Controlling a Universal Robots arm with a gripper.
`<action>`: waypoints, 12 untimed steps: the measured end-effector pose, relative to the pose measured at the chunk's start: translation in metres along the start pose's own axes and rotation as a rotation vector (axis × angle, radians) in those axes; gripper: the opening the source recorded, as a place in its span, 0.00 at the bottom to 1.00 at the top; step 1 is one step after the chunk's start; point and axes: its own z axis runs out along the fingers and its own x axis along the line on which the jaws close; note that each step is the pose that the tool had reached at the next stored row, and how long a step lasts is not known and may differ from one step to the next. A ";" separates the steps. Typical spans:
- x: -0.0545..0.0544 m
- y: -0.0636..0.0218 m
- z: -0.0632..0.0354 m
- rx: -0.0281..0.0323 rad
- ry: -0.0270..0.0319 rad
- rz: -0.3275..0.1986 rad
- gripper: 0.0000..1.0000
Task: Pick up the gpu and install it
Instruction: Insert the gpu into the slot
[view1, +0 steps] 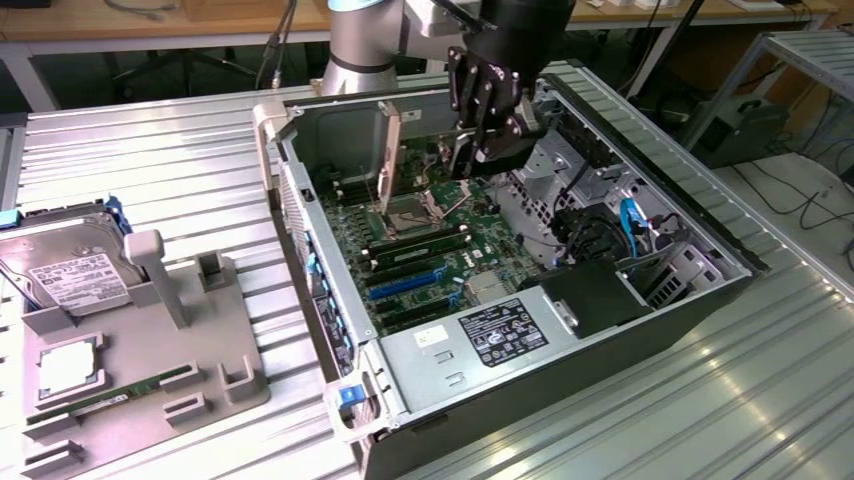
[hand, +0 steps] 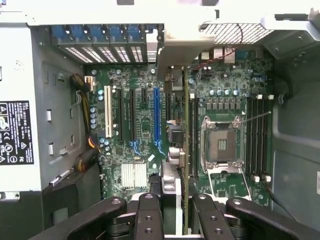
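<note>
- The gripper (view1: 483, 140) hangs inside the open computer case (view1: 601, 380), its fingers (hand: 150, 217) closed on the gpu (hand: 185, 150), one on each flat face.
- The gpu stands on edge over the motherboard (hand: 140, 110), so the wrist view shows it as a thin green line.
- Its long axis runs from the gripper towards the case wall lined with blue clips (hand: 107, 32). The pale metal end bracket (hand: 175, 47) points at that wall.
- From the wrist the card lies between the long blue slot (hand: 156, 115) and the empty processor socket (hand: 220, 145). Whether it sits in a slot I cannot tell.
- The case lies on its side on the ribbed metal surface (view1: 174, 170). It also holds a grey power supply (view1: 494, 335) with a black label.
- At the exterior view's left, a grey tray (view1: 187, 340) holds a hard drive (view1: 67, 270) and a long green memory stick (view1: 127, 390).
</note>
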 end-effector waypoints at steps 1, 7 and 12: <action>0.000 0.0000 0.0021 0.0000 0.0000 0.000 0.28; 0.000 0.0023 0.0137 -0.0011 -0.0002 -0.004 0.28; 0.001 0.0067 0.0229 -0.0009 -0.0002 -0.004 0.28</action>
